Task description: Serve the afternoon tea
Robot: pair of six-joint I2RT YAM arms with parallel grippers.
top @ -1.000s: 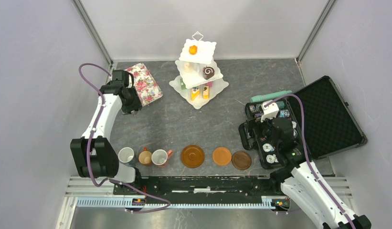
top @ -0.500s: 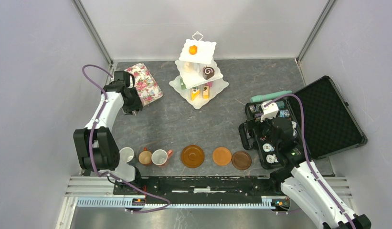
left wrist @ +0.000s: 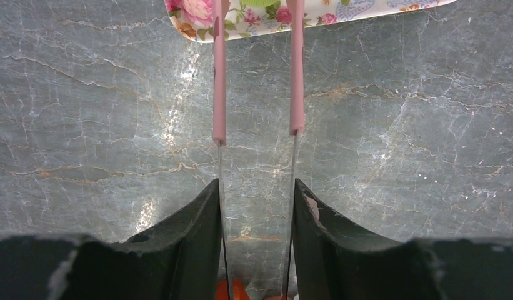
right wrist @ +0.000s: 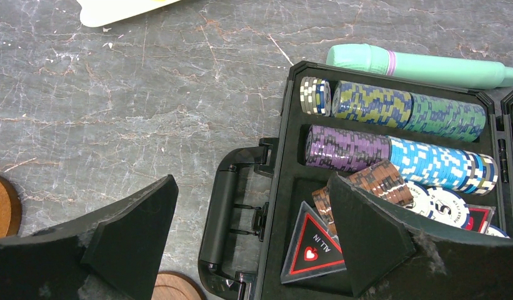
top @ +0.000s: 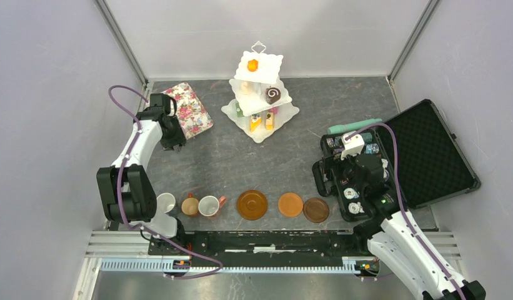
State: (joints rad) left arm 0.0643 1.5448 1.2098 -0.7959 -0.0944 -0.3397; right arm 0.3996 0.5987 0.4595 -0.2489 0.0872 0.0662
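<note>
Overhead first: three-tier stand [top: 290, 112] at the far middle of the table [top: 303, 144], toy cakes [top: 272, 95] on every tier; three mugs [top: 190, 205] at the near edge left of centre, three saucers [top: 290, 204] in a row just right of them, none paired yet. Down the left wrist: left gripper [left wrist: 255, 184] closed partway on thin metal tongs [left wrist: 219, 75], pink-sleeved ends apart and running out over the floral tray [left wrist: 316, 9] edge; touching it or not, cannot tell. Down the right wrist: right gripper [right wrist: 250, 181] spread fully wide, holding nothing, above the handle of the poker chip case [right wrist: 280, 181]. Probably light, hard, slick little cakes; best taken across the flanks with a soft squeeze, to avoid squirting one out or nudging the tall, tippy stand.
</note>
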